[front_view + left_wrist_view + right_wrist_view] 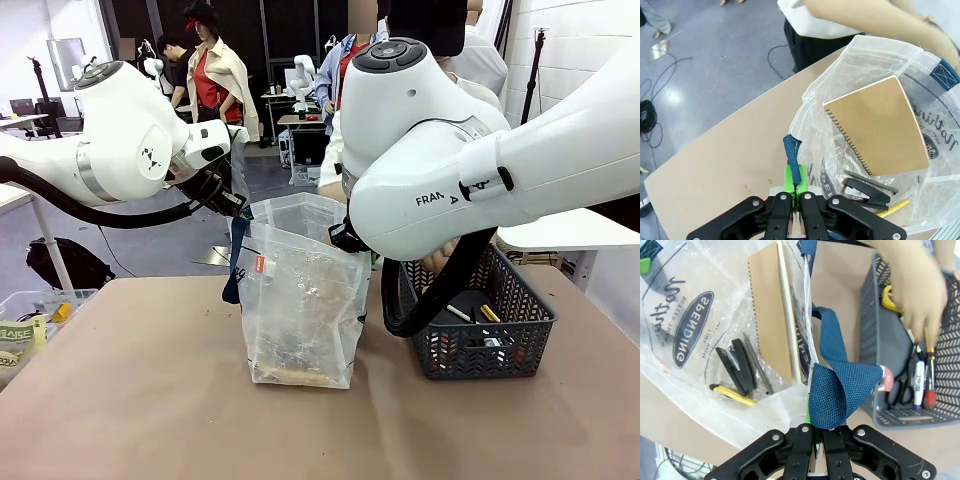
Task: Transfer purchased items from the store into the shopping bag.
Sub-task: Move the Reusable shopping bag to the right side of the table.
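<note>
Left gripper [795, 186] is clamped on one navy strap handle [792, 157] of the shopping bag [300, 310], which stands mid-table. Inside the bag, at the gripper's 2 o'clock: tan spiral notebook [880, 125], black stapler [865, 189], yellow stick [892, 207]. Right gripper [812, 429] pinches the other handle [840, 385]. Grey basket [485, 352], at its 2 o'clock, holds pens [921, 385] and scissors [897, 390]; a person's hand [920, 295] is in it.

1. We see a tan surface [150, 400] under bright, even light.
2. Beyond it we see grey floor [150, 250] and dark curtains [135, 25].
3. A white table [570, 232] stands at the right, by a white wall [515, 30].
</note>
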